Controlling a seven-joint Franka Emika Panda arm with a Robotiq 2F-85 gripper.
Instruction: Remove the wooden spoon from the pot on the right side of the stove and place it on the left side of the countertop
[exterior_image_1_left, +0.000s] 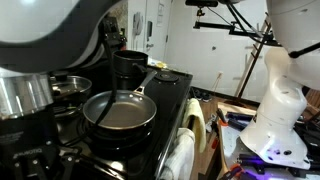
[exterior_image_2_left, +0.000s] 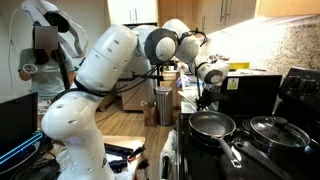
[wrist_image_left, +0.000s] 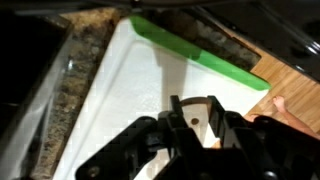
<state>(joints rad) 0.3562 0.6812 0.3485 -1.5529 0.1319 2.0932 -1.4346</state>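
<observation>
Stove (exterior_image_1_left: 172, 97) — one; pots — two: dark pot (exterior_image_1_left: 128, 68), lidded steel pot (exterior_image_2_left: 272, 130); frying pan (exterior_image_1_left: 120, 112) — one.

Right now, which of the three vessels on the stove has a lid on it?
The steel pot, under a glass lid; the frying pan and the dark pot stand open.

The arm (exterior_image_2_left: 105, 60) is built of bulky, glossy white rounded shells with dark rings at the joints. Its gripper (wrist_image_left: 195, 112) is matte black.
</observation>
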